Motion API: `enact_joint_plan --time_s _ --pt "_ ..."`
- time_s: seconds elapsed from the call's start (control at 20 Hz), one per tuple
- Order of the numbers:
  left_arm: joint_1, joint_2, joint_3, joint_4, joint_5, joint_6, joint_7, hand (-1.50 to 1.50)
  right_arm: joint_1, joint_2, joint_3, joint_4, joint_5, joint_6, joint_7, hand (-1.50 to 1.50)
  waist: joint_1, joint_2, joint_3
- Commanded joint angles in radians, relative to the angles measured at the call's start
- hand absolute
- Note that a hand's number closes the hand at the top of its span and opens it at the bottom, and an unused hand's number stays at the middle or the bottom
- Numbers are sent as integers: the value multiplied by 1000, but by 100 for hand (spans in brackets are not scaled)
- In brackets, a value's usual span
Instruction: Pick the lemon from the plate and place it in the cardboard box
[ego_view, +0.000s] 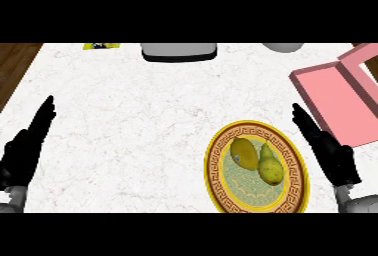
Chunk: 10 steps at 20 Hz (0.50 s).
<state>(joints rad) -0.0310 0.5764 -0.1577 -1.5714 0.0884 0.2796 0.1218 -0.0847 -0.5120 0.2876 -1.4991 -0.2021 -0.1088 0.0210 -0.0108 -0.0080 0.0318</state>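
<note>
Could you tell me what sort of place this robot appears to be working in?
Probably a kitchen counter: a white marbled worktop bears an ornate plate with a lemon and a pear, and what looks like a grey appliance stands at the far edge.

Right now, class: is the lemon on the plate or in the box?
On the plate: the lemon lies there beside a pear, apart from the pink box.

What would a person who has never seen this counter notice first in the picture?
The round plate with a yellow rim and ornate brown border, low and right of centre on the white marble counter, carries a yellow lemon and a yellow-green pear. At the right edge lies an open pink box. Black open hands flank the scene, left hand and right hand.
</note>
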Motion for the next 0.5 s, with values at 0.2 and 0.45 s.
enact_joint_plan --time_s 0.2,0.45 --pt "-19 -117 64 -29 192 -46 -6 0 -66 103 -146 1 -390 298 -153 -150 30 11 -29" --pt "-2 -147 88 -37 316 -119 37 0 -57 211 -334 74 -366 125 -440 -150 12 10 -27"
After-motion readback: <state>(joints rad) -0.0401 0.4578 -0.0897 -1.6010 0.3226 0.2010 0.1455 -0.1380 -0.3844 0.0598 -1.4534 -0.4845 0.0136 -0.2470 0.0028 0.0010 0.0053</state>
